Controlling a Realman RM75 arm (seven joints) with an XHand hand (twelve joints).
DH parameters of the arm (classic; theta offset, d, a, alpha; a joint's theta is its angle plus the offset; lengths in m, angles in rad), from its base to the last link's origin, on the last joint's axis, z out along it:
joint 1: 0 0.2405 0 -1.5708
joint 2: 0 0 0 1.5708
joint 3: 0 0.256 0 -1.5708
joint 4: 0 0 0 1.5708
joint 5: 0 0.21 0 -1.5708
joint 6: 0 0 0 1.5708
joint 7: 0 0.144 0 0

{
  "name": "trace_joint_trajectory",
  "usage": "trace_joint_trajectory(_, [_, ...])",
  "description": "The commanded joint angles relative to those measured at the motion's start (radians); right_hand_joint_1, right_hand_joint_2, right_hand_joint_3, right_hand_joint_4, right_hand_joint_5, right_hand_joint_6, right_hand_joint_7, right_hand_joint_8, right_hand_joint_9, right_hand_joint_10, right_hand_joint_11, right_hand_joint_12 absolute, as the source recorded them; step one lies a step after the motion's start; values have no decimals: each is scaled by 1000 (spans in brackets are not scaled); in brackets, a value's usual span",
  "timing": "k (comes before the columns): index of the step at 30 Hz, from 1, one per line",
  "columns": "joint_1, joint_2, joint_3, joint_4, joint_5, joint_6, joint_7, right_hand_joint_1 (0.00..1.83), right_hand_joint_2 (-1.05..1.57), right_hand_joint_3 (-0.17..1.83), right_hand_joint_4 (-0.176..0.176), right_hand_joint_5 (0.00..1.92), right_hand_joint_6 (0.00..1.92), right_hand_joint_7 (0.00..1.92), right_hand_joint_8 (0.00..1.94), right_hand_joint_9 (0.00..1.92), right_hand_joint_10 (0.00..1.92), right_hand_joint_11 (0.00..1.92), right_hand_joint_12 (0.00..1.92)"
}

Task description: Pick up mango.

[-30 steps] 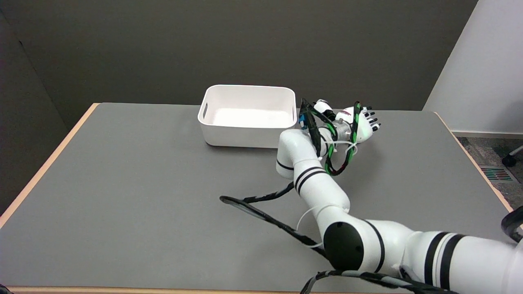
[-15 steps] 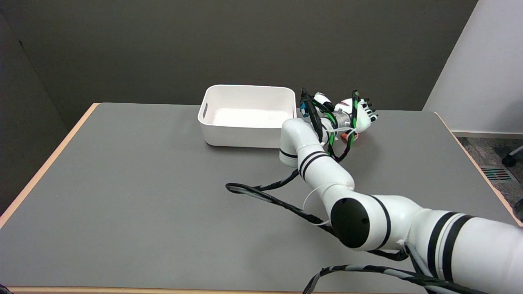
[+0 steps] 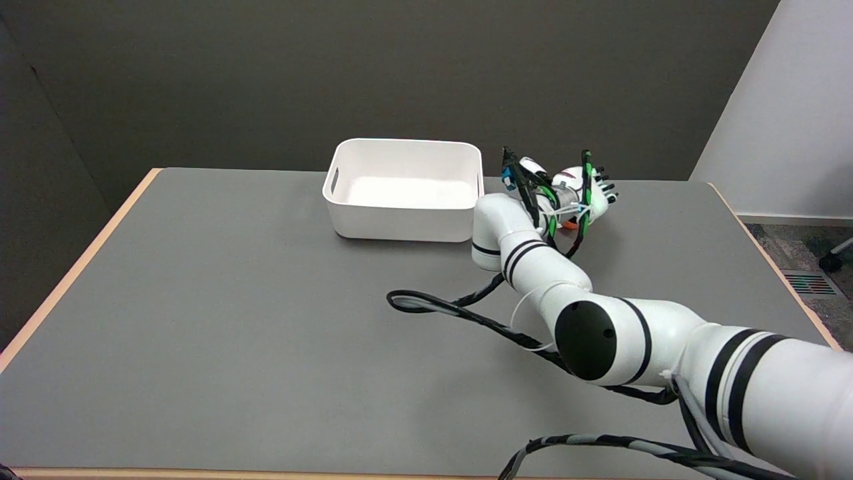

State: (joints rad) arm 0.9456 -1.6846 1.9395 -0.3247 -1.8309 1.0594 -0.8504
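Note:
Only a small orange sliver of the mango [image 3: 568, 225] shows in the head view, on the grey table just right of the white bin. The rest of it is hidden behind my wrist and its cables. My right hand [image 3: 590, 195] hovers right above that spot, back toward the camera, with its black-tipped fingers [image 3: 605, 188] spread and pointing to the far right. I see nothing held in the hand. Whether the palm touches the mango is hidden.
An empty white bin [image 3: 400, 227] with a side handle stands at the table's far middle, close to the left of my forearm [image 3: 533, 263]. Black cables [image 3: 440, 310] trail over the table's middle. The table's right edge [image 3: 773, 260] is near the hand.
My right arm has stretched further across the table and its elbow has shifted right. The hand has shifted a little sideways beside the bin, and the orange sliver has come into view under it.

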Motion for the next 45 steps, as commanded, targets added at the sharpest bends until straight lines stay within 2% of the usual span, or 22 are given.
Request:
trace_joint_trajectory(1, [11,70,35,85,11,-15,31,250,621,904,-176,44,144,44,259,31,665,-1,1148])
trace_joint_trajectory(10, [10,65,27,91,11,-49,32,252,624,902,-176,41,142,41,257,28,663,-1,1151])
trace_joint_trajectory(16, [8,66,26,106,11,-112,32,304,650,909,-176,52,153,66,332,58,694,-1,1177])
trace_joint_trajectory(19, [7,66,29,112,11,-122,40,395,703,825,-176,20,278,112,385,101,750,-1,1297])
trace_joint_trajectory(21, [6,66,27,121,11,-126,66,377,704,873,-176,51,233,123,407,125,765,3,1282])
trace_joint_trajectory(23, [5,67,23,129,11,-130,83,404,751,795,-176,44,331,179,444,156,822,31,1328])
trace_joint_trajectory(25, [5,69,23,129,11,-135,89,423,762,790,-176,60,347,189,468,172,852,41,1359])
trace_joint_trajectory(27, [4,69,23,129,11,-135,91,440,721,905,-176,86,347,198,547,217,864,27,1469])
trace_joint_trajectory(30, [4,69,23,129,11,-132,91,500,785,805,-176,95,364,211,630,226,992,5,1583])
trace_joint_trajectory(32, [4,69,21,129,11,-127,91,555,784,827,-176,109,370,213,715,237,1071,-1,1666])
trace_joint_trajectory(42, [3,64,19,138,11,-116,84,792,791,812,-176,149,394,133,1071,234,1299,-1,1776])
trace_joint_trajectory(45, [-2,64,14,138,4,-109,89,928,760,843,-176,163,403,120,1157,228,1393,-1,1849])
